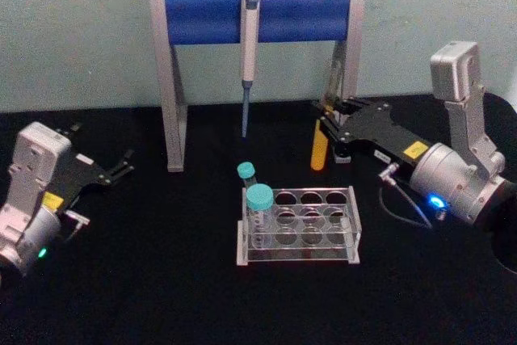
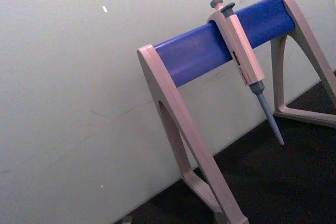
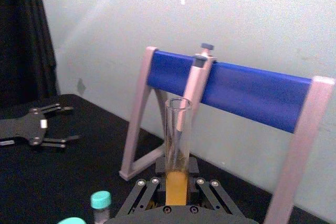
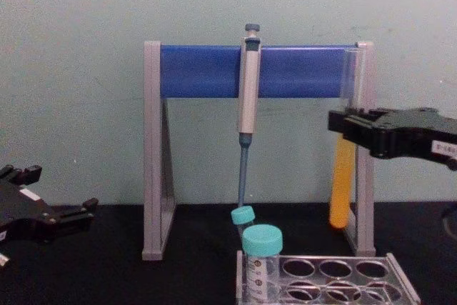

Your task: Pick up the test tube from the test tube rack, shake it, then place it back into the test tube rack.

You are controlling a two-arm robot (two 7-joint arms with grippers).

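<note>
Right gripper [image 1: 323,125] clamps test tube [image 1: 320,153] upright, aloft behind test tube rack [image 1: 299,209]; left gripper [image 1: 103,147] spread, idle.

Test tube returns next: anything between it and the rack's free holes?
Nothing visible. The long clear glass test tube of orange liquid hangs in the right gripper behind the low clear plastic rack; teal-capped vials stand at its left; left gripper parked far left.

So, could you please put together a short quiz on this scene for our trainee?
1. True or false: the test tube is out of the test tube rack.
2. Fill in: the left pincer, off to the left, is ___ (open/shut).
3. What grips the test tube? A left pincer; B right pincer; C nothing.
Key: 1 true; 2 open; 3 B.
</note>
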